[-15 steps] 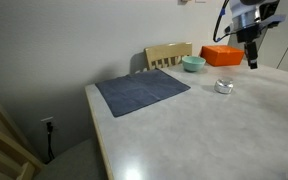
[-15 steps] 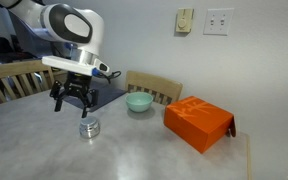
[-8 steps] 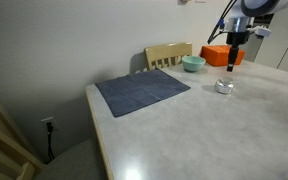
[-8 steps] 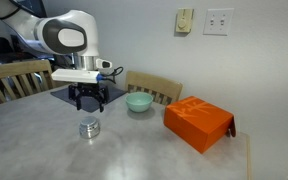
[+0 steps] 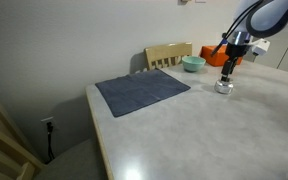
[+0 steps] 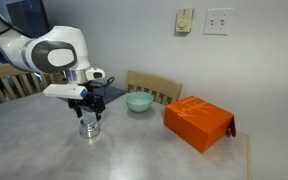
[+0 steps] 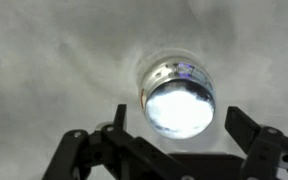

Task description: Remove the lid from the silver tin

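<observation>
- On the pale counter (image 5: pixel 174 135): a dark blue mat (image 5: pixel 141 90), lying flat, apart from the tin.
- Behind the counter: a wooden chair (image 6: pixel 154 86), not involved.
- To one side: an orange box (image 6: pixel 198 122), well apart from the tin.
- In front of the chair: a teal bowl (image 6: pixel 138 101), upright, near the tin but not touching it.
- Above the tin: the gripper (image 6: pixel 87 113), pointing straight down. Jaws spread, one on each side of the tin in the wrist view, touching nothing as far as can be told.
- Directly under the gripper, on bare counter: the silver tin (image 5: pixel 224 87), upright.
- On top of it: the lid (image 7: pixel 179 105), not yet removed, shiny and glaring strongly in the wrist view.
- Probable step in hand: going down and closing on the rim of the lid.
- Possible troubles, as a judgement only:
  - closing too low, pinching the tin wall together with the lid, so lifting the whole tin;
  - smooth metal slipping out of the jaws;
  - a tight lid, with nothing holding the tin down, dragging or tipping the tin;
  - closing off-centre, pushing the light tin sideways over the counter.
</observation>
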You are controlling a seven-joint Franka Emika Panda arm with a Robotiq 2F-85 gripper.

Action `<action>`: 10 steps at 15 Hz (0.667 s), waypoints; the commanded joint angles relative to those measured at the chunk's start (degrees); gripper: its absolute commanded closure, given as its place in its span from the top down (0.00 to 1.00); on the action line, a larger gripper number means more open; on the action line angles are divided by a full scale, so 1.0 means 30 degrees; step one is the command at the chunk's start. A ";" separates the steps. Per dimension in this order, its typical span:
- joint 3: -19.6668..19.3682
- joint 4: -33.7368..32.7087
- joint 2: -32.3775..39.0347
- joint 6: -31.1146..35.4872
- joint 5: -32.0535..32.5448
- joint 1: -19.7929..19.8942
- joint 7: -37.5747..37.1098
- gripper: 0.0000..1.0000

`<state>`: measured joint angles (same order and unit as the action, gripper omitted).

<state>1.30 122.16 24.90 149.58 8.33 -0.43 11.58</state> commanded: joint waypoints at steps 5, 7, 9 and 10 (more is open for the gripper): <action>-0.0411 0.1392 -0.0381 0.0542 0.1130 -0.1194 -0.2546 1.00; -0.0489 0.1380 -0.0329 0.0740 0.1322 -0.1246 -0.2607 1.00; -0.0619 0.1506 -0.0350 0.1097 0.1501 -0.1320 -0.2789 1.00; -0.0731 0.1578 -0.0377 0.1328 0.1669 -0.1380 -0.2883 1.00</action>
<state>0.44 124.94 24.66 150.85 11.53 -3.79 4.32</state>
